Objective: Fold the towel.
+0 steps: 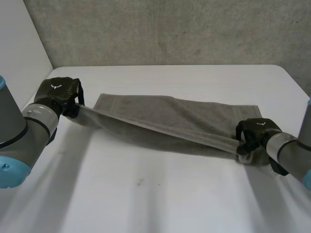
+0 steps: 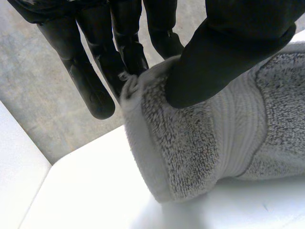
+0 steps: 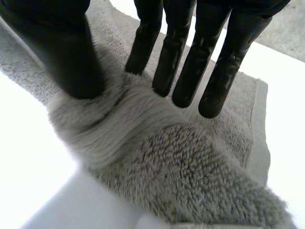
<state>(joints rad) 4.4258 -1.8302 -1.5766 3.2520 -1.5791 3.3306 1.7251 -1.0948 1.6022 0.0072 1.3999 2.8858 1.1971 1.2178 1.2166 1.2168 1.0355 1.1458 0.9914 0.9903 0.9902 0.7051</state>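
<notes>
A grey towel (image 1: 165, 116) lies across the middle of the white table (image 1: 146, 194), its near long edge raised and stretched between my two hands. My left hand (image 1: 58, 94) holds the towel's near left corner above the table. In the left wrist view the thumb (image 2: 224, 52) pinches the towel (image 2: 190, 143) against the fingers (image 2: 90, 81). My right hand (image 1: 255, 131) is at the near right corner, low over the table. There the towel (image 3: 181, 162) bunches into a ridge between the thumb (image 3: 71, 52) and the fingers (image 3: 190, 62), which close on it.
A grey wall stands behind the table's far edge, and a white panel rises along its left side. Bare tabletop stretches in front of the towel towards me. The far part of the towel lies flat.
</notes>
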